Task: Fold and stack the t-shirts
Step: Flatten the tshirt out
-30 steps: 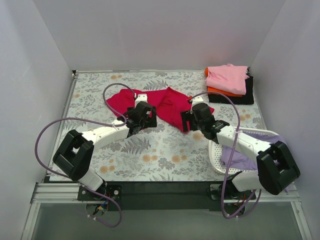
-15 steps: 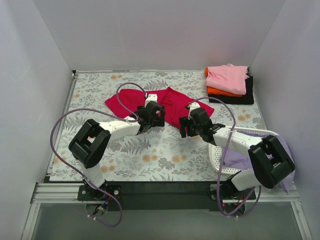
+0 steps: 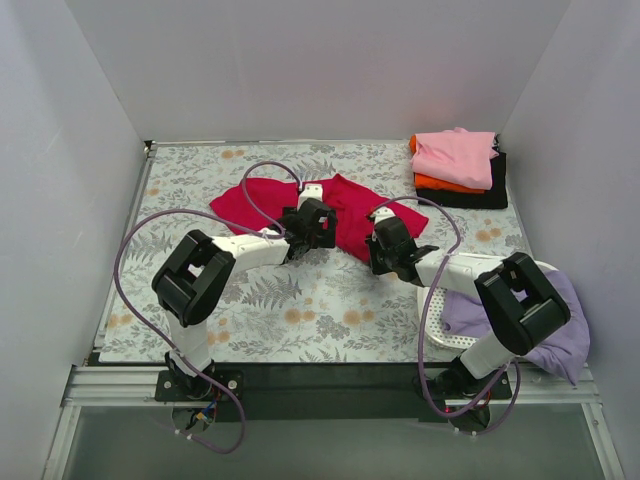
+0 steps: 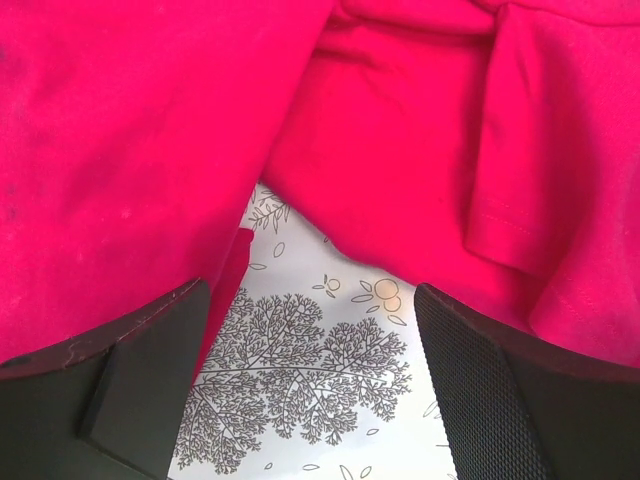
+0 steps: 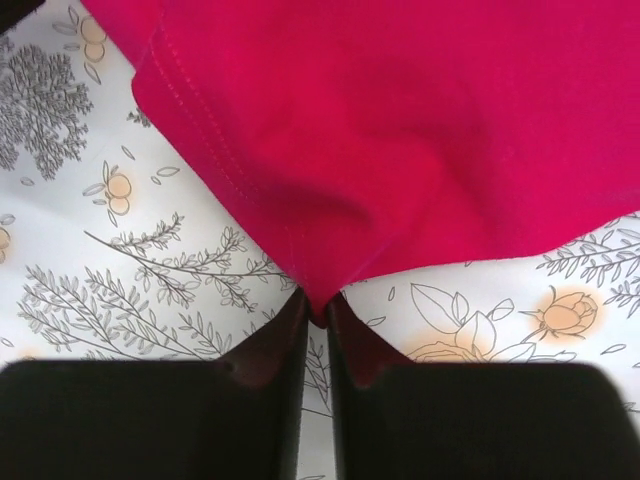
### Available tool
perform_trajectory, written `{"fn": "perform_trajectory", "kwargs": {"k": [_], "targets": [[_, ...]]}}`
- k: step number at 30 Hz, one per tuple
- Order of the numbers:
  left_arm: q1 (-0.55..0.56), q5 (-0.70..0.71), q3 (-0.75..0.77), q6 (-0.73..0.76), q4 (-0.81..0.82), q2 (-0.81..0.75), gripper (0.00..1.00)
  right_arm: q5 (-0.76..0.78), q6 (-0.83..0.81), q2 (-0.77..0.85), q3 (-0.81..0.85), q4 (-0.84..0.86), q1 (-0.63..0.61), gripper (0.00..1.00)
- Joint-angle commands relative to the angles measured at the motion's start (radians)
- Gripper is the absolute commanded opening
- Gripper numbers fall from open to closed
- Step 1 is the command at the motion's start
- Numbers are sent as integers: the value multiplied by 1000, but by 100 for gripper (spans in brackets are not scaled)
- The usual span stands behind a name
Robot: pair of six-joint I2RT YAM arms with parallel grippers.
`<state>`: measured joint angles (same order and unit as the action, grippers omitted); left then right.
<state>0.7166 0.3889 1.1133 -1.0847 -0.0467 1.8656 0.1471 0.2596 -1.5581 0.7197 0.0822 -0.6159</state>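
Counted five tees: red tee (image 3: 345,205) centre; pink tee (image 3: 455,155), orange tee (image 3: 432,181), black tee (image 3: 472,198) upper right; lavender tee (image 3: 555,332) lower right. One basket (image 3: 433,305). Two grippers: left gripper (image 3: 318,226), right gripper (image 3: 374,250).

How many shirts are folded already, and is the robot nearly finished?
Over halfway, it seems. Done: the pink shirt, orange shirt and black shirt sit folded in a stack at the far right corner. In hand: the red shirt lies rumpled on the table; the right gripper pinches its hem, and the left gripper hangs open over its edge. Left: the lavender shirt, unfolded, draped over the white basket.
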Motion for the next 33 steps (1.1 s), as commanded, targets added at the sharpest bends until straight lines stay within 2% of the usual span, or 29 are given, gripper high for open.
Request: {"fn": "perform_trajectory", "kwargs": {"k": [1, 2, 11, 15, 19, 33], "targets": [[1, 13, 26, 17, 21, -13, 76, 32, 6, 0, 24, 53, -2, 6], [1, 10, 25, 16, 21, -11, 77, 35, 6, 1, 26, 53, -2, 1], [1, -22, 37, 54, 39, 24, 74, 63, 4, 105, -19, 44, -2, 1], [3, -39, 51, 58, 41, 35, 70, 65, 3, 154, -35, 42, -2, 1], [3, -53, 49, 65, 42, 32, 68, 62, 0, 151, -37, 42, -2, 1], [3, 209, 85, 80, 4, 109, 67, 55, -2, 158, -48, 42, -2, 1]]}}
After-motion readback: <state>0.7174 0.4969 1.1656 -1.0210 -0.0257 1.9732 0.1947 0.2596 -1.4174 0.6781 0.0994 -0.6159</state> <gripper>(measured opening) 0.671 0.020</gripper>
